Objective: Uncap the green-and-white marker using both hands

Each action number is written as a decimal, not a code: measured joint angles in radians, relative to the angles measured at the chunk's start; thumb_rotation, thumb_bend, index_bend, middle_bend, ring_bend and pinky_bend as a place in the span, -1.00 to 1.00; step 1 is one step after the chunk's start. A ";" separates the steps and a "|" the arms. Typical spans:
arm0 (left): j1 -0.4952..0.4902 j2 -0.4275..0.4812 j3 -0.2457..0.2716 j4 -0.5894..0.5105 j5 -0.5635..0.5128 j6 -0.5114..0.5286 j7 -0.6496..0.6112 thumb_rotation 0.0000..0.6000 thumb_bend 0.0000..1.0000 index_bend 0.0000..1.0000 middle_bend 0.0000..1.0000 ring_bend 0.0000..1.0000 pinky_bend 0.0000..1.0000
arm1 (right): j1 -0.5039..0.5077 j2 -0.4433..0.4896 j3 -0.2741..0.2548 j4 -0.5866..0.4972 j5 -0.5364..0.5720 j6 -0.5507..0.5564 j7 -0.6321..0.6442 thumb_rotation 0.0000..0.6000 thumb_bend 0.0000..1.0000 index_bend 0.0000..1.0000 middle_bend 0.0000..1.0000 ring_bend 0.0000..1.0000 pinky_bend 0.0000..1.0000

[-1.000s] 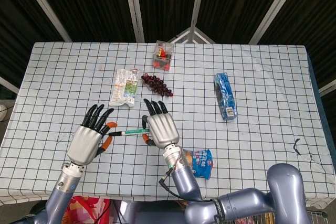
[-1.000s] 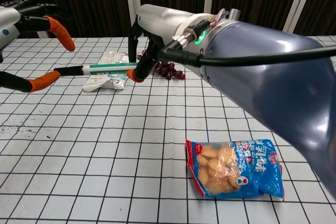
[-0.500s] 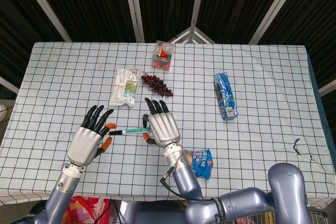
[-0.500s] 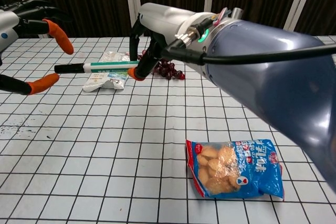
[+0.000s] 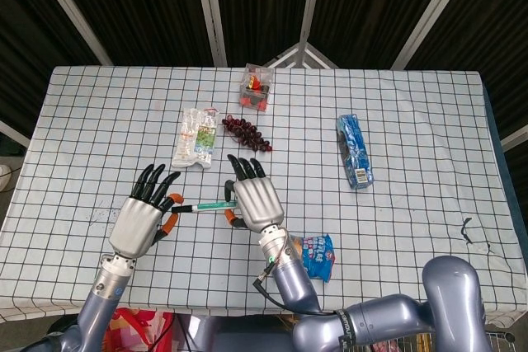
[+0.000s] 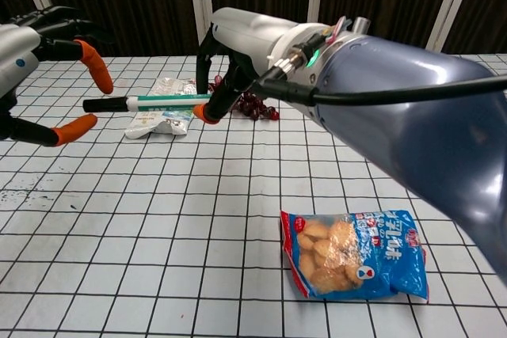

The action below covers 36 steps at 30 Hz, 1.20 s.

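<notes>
The right hand [image 6: 238, 53] held the green-and-white marker [image 6: 162, 101] level above the near left part of the checked table [image 5: 412, 121], pinching its right end with an orange-tipped finger while its other fingers stayed spread. The marker's black cap [image 6: 104, 104] pointed left toward the left hand [image 6: 32, 77], which was spread wide and gripped nothing, its orange fingertips [image 6: 97, 69] above and below the cap but apart from it. Behind the marker lay a clear packet [image 5: 196, 136] and a bunch of dark grapes [image 5: 246, 132]; farther off sat a small box with red contents [image 5: 255, 88]. A blue snack bag [image 6: 356, 252] lay near the right arm, and a blue packet [image 5: 354, 151] lay to the right
</notes>
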 measured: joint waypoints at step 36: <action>-0.006 -0.034 0.008 0.071 0.014 0.049 -0.057 1.00 -0.03 0.15 -0.55 -1.00 -0.93 | -0.005 0.021 -0.008 0.002 0.011 -0.009 0.037 1.00 -0.07 0.63 -0.93 -0.88 -0.90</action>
